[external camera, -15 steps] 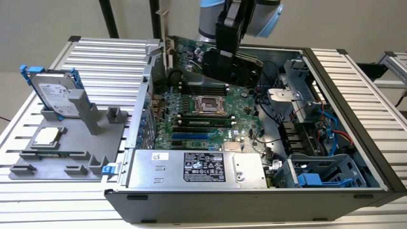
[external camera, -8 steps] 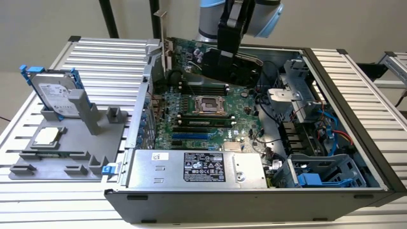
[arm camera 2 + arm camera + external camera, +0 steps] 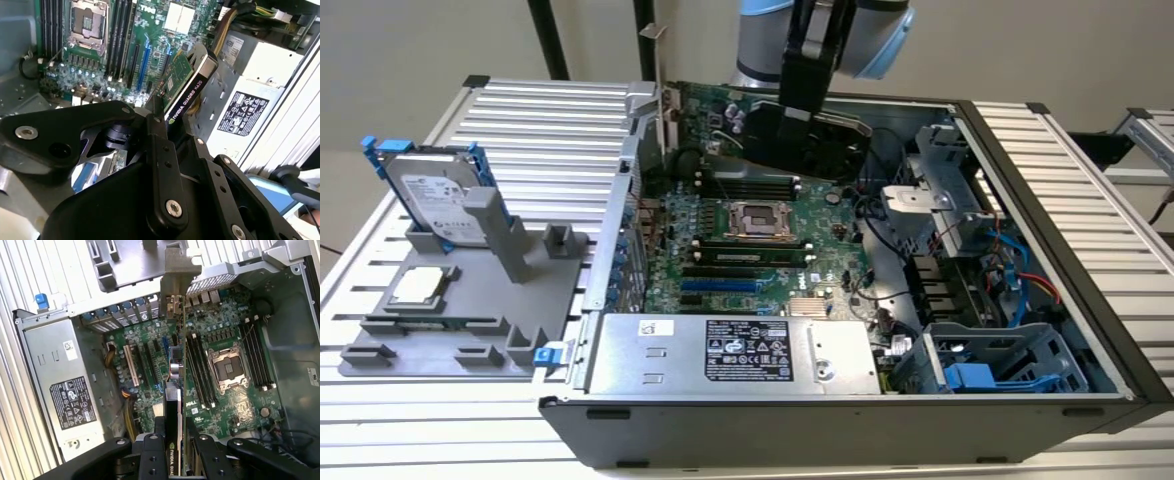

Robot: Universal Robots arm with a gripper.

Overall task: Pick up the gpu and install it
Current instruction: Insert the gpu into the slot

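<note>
My gripper (image 3: 801, 125) is shut on the gpu (image 3: 707, 104) and holds it on edge over the open computer case (image 3: 1067, 210). In the first wrist view the gpu (image 3: 174, 390) appears edge-on between the fingers (image 3: 150, 445), and its silver end bracket (image 3: 178, 280) points toward the slotted rear wall of the case. The second wrist view has the gpu (image 3: 192, 82) with its green board face and black cooler edge above the blue expansion slots (image 3: 145, 57) of the motherboard (image 3: 720, 240). The card hangs above the board, apart from the slots.
A grey fixture (image 3: 467, 300) at the exterior view's left holds a silver hard drive (image 3: 440, 200) in a blue frame and a square CPU chip (image 3: 424, 287). Inside the case are a power supply (image 3: 734, 350), a CPU socket (image 3: 754, 220), cables and drive bays (image 3: 1001, 360).
</note>
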